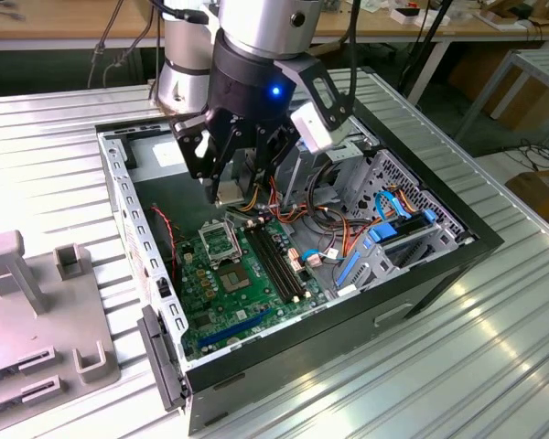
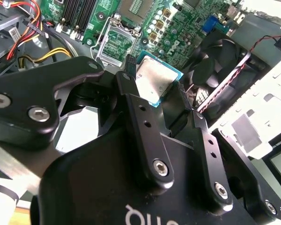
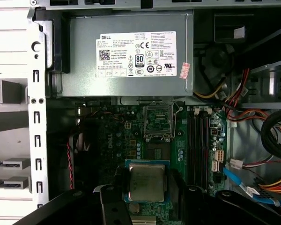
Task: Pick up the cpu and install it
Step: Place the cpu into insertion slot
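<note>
The claw (image 2: pixel 155 86) is clenched on the cpu (image 2: pixel 152 77), with its black fingers (image 2: pixel 131 101) pressing two opposite edges of the chip. It holds the cpu inside the open computer case (image 1: pixel 123 197), above the green motherboard (image 1: pixel 210 283) and not seated in the socket (image 3: pixel 158 119), which lies near the grey power supply (image 3: pixel 126 51). The case rests on a ribbed metal tabletop (image 1: pixel 439 366).

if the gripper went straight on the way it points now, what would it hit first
Probably the motherboard, and the cpu clamped in the gripper would touch it before the fingers do. It hangs near the socket, but depth is too unclear to say whether it is squarely over it.
</note>
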